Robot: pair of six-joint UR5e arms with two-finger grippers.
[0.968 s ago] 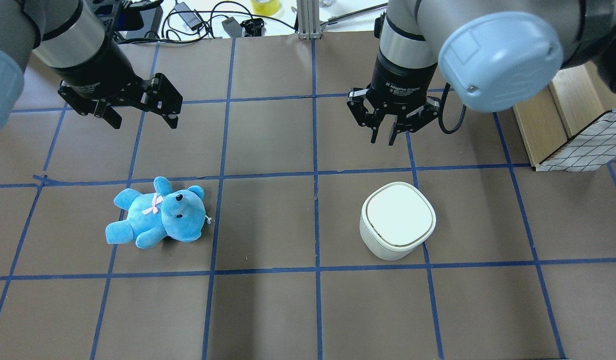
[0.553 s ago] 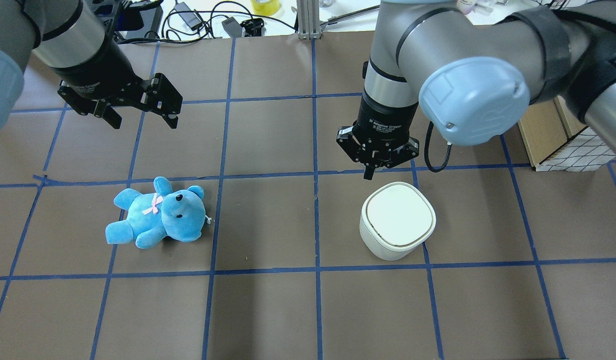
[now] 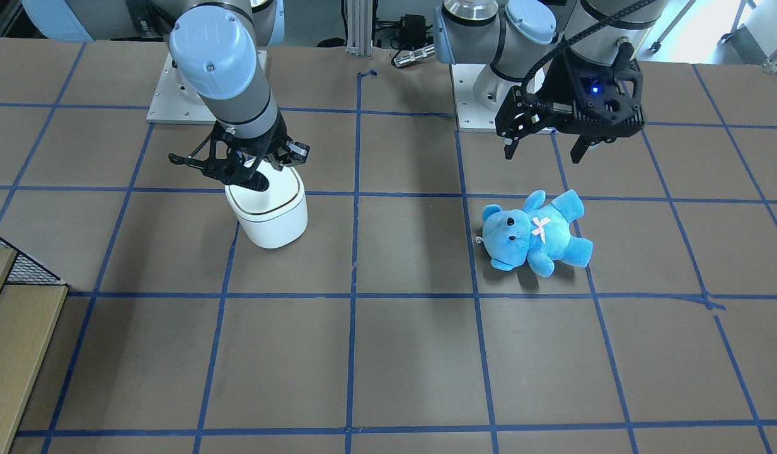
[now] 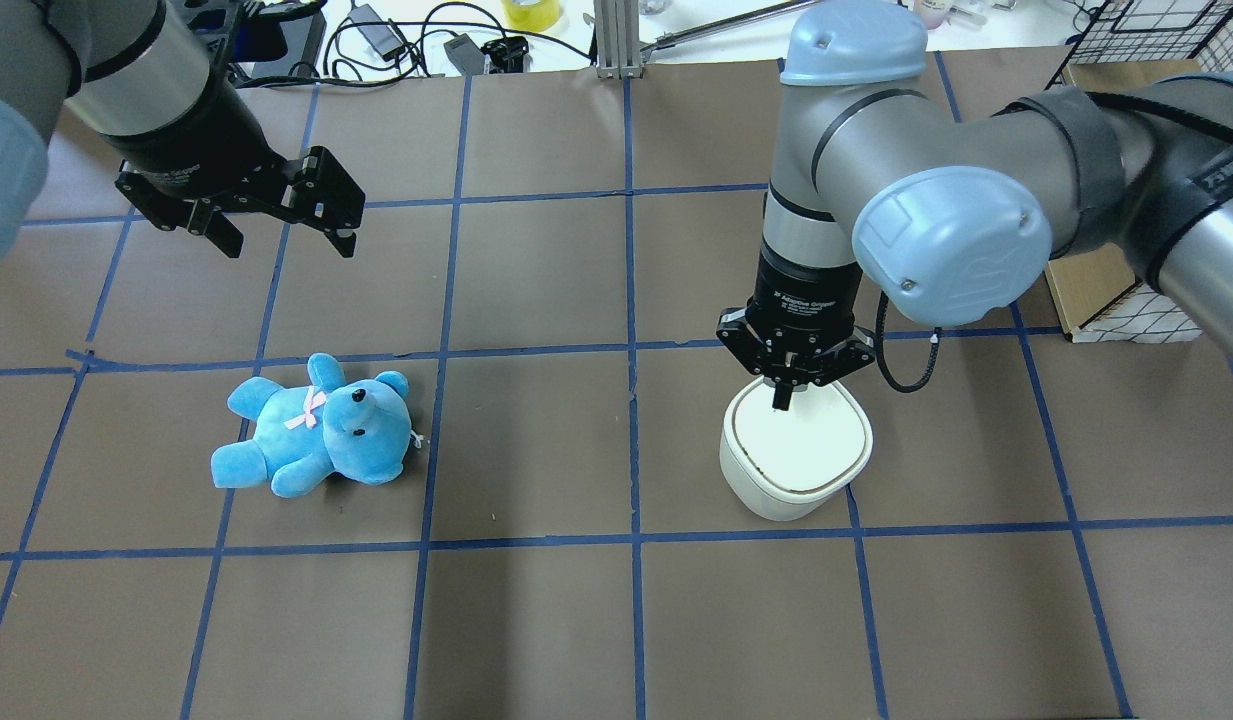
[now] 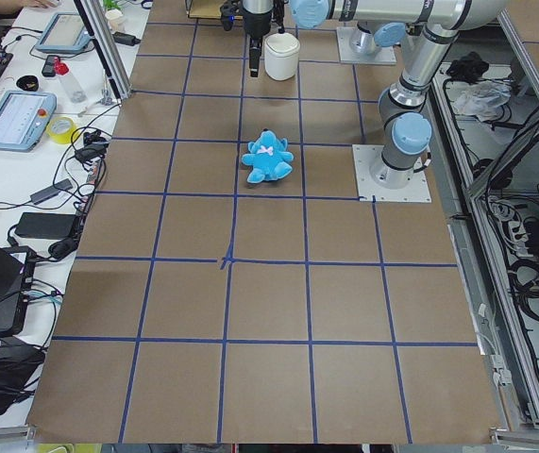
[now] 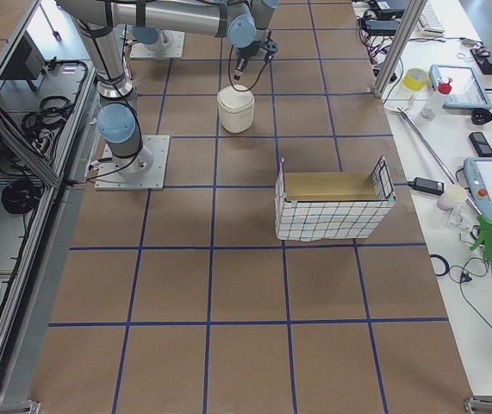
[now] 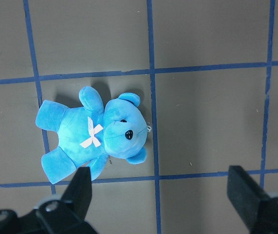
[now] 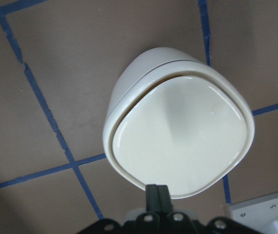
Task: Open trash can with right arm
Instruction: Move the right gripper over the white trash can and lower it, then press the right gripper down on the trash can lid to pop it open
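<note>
The white trash can stands on the brown table, also in the front view and the right wrist view. Its lid lies nearly flat, with a thin dark gap along one edge in the wrist view. My right gripper points down at a slight tilt with its fingers pressed together and empty. Its tips are on or just above the lid near one edge; I cannot tell whether they touch it. My left gripper is open and empty, hovering beyond the blue teddy bear.
The teddy lies on its back to the left. A wire-sided box with a wooden inside stands at the right edge. Cables and small items lie past the far edge.
My right gripper has moved from beyond the trash can toward it and down, and now stands over the lid with fingers together. The left arm, teddy and can have not moved.
</note>
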